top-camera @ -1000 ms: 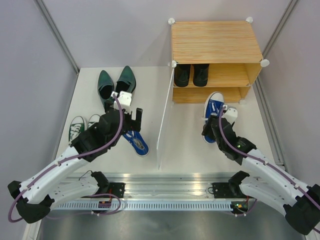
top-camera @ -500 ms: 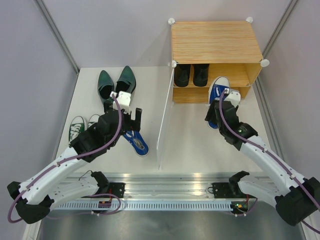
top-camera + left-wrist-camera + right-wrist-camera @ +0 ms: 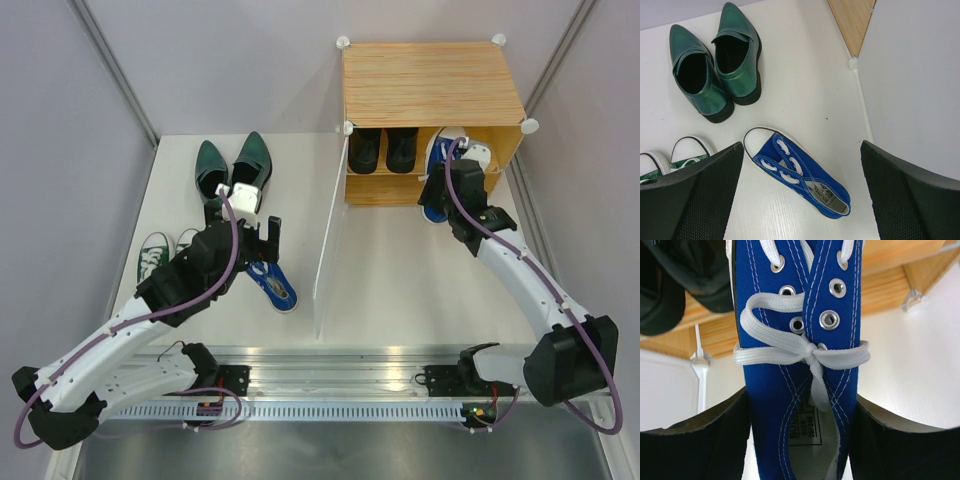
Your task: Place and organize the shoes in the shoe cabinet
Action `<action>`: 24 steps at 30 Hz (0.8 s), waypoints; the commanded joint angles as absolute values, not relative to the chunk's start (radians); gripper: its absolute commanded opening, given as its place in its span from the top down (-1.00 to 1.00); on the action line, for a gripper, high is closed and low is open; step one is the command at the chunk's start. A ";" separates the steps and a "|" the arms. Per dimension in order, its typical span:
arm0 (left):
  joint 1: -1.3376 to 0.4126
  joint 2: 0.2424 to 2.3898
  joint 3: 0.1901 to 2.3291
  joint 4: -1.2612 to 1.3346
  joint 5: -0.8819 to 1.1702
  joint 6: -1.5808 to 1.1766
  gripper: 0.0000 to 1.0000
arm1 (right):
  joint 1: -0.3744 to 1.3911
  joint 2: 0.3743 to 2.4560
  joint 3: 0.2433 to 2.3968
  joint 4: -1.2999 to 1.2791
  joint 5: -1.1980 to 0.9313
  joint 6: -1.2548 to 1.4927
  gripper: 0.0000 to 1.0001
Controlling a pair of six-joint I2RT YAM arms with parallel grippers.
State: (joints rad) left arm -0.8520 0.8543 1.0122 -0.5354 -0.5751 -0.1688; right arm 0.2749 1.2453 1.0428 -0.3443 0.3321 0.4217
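Note:
The wood-grain shoe cabinet (image 3: 432,85) stands at the back right, with black dress shoes (image 3: 383,150) on its upper shelf. My right gripper (image 3: 455,188) is shut on a blue sneaker (image 3: 800,315) at the heel end. The sneaker's toe points into the upper shelf, just right of the black shoes (image 3: 670,285). My left gripper (image 3: 800,195) hangs open above a second blue sneaker (image 3: 797,172) lying on the table. Dark green pointed shoes (image 3: 715,65) sit behind it. The green white-toed sneakers (image 3: 675,157) are to the left, partly hidden by a finger.
The cabinet's translucent door panel (image 3: 328,230) stands open on edge between the two arms, reaching toward the table's near edge. Grey walls close in on both sides. A metal rail (image 3: 330,385) with the arm bases runs along the near edge.
My right arm has carried the blue sneaker from above the table up and forward to the cabinet's upper shelf. The left arm has barely moved.

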 commanded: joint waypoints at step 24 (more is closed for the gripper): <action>-0.847 0.854 1.009 -0.495 -0.594 -0.149 -0.99 | 0.118 1.595 1.368 -0.080 0.181 0.222 0.88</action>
